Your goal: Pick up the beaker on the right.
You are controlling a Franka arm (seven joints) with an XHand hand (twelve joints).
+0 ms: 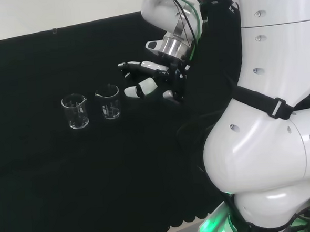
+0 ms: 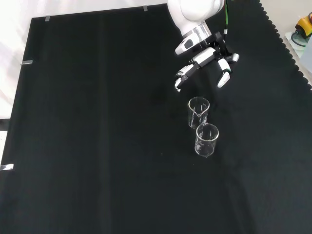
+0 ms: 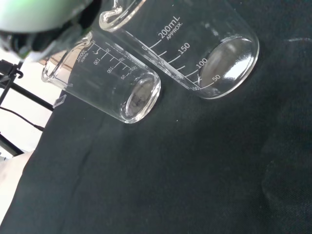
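- Head view: two clear beakers stand side by side on the black cloth [image 1: 54,196]; the right beaker [image 1: 108,102] sits just left of the hand [image 1: 150,79]
- Hand's fingers spread apart, holding nothing

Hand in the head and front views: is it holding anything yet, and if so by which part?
Nothing is held. The hand hangs apart from both beakers, its fingers relaxed, with the nearer beaker untouched on the cloth.
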